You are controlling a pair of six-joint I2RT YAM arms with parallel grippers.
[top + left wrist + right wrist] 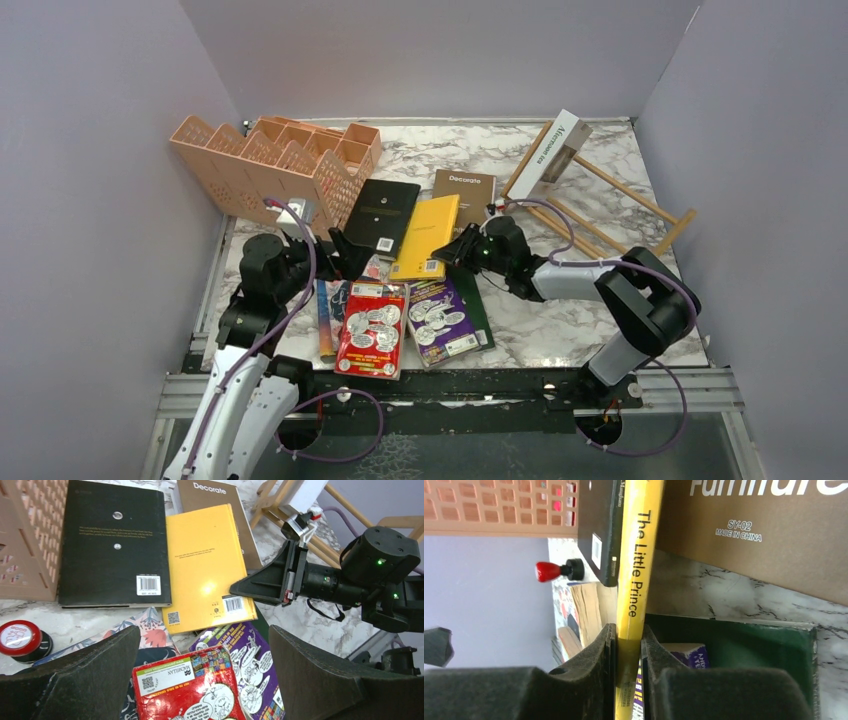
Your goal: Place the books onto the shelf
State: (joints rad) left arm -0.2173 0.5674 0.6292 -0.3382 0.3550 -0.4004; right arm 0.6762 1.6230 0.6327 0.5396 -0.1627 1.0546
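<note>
Several books lie in a loose pile mid-table. My right gripper is shut on the near spine edge of the yellow book, one finger pressing each cover. Around it lie a black book, a brown "Decorate" book, a red cartoon book, a purple one and a dark green one underneath. A white book leans on the light-wood shelf at the back right. My left gripper hangs open above the red book, holding nothing.
A peach lattice organizer stands at the back left, touching the black book's far corner. A red-capped stamp sits on the marble beside the pile. A floral-cover book lies partly under the red one.
</note>
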